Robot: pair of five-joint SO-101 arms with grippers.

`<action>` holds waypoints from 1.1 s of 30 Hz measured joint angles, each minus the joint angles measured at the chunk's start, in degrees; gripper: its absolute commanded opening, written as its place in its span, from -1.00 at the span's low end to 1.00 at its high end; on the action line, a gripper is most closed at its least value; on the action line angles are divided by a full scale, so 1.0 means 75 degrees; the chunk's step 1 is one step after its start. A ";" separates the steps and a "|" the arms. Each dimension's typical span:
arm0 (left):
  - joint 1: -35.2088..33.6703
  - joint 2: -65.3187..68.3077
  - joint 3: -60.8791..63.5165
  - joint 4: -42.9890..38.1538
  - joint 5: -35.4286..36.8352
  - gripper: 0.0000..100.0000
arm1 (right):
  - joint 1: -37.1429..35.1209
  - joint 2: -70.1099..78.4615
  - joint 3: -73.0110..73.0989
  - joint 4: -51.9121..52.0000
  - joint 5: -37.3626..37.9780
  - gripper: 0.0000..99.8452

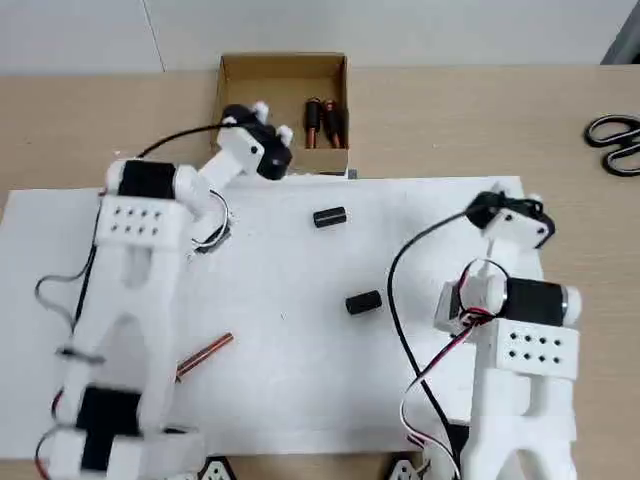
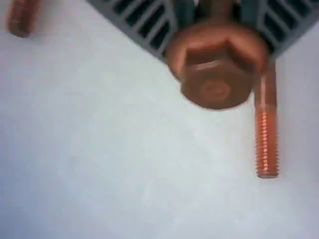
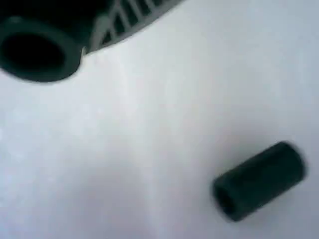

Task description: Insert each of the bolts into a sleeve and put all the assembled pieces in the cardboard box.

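**Operator:** Report jaw status.

**Unit:** My left jaws are clenched on a bolt (image 2: pixel 217 74), with its hex head facing the wrist camera. My right jaws are clenched on a sleeve (image 3: pixel 35 50), with its bore open towards that camera.

**Operator:** How do the parts lie for mating?

**Unit:** In the high view, my left jaws stand upper left of centre, some way in front of the cardboard box (image 1: pixel 268 78). My right jaws stand right of centre, well apart, so the sleeve lies to the right of the bolt. In my judgement, both long axes must share one line before insertion. I cannot tell their present alignment.

**Operator:** What stock is on the surface?

**Unit:** Upper spare sleeve (image 1: pixel 330 217) and lower spare sleeve (image 1: pixel 363 302) at centre. Spare bolt (image 1: pixel 205 355) at lower left.
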 measured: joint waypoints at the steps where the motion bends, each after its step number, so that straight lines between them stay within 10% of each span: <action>1: 0.0035 -0.0328 0.0000 0.0082 0.0141 -0.99 | -0.0176 0.0000 -0.0258 0.0188 0.0000 -1.00; 17: 0.0117 -0.4009 0.0047 0.1125 0.2403 -0.99 | -0.2508 -0.3247 -0.0821 0.0727 0.1114 -1.00; 33: 0.0610 -1.1921 0.7056 -0.3118 0.4677 -0.99 | -0.2532 -0.7900 0.3622 -0.1782 0.2274 -1.00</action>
